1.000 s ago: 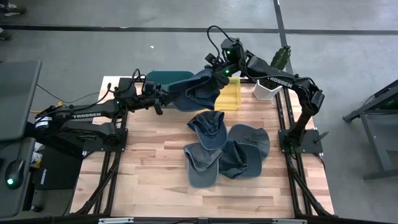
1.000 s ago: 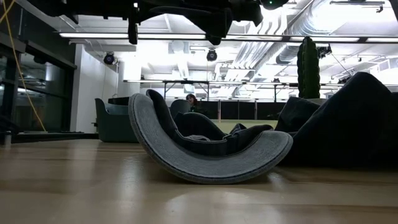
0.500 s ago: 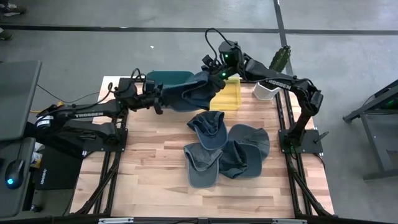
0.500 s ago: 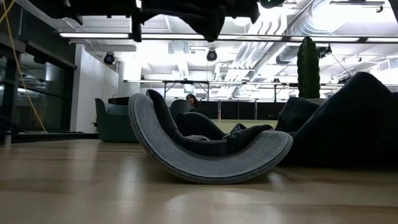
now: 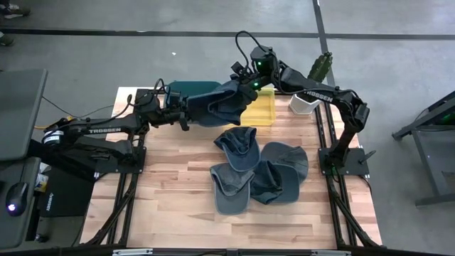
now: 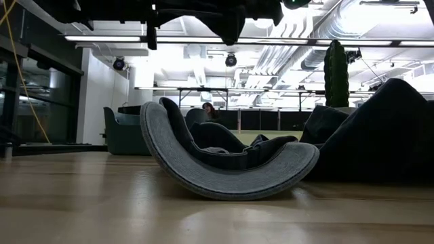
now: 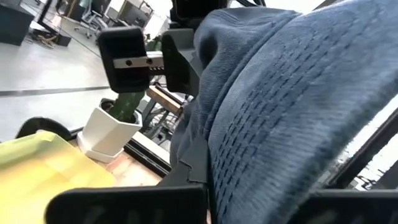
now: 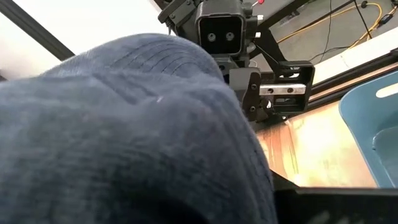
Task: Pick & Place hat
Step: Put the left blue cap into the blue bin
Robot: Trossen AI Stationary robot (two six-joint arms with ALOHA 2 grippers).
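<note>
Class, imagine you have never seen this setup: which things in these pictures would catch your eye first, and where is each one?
First, the dark blue hat stretched in mid-air between the left gripper and the right gripper, above the table's far edge near the yellow bin and the teal bin. Next, the heap of hats lying on the wooden table nearer the middle.

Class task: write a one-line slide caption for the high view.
Left hand and right hand hold a blue hat between them above the table's far edge.
</note>
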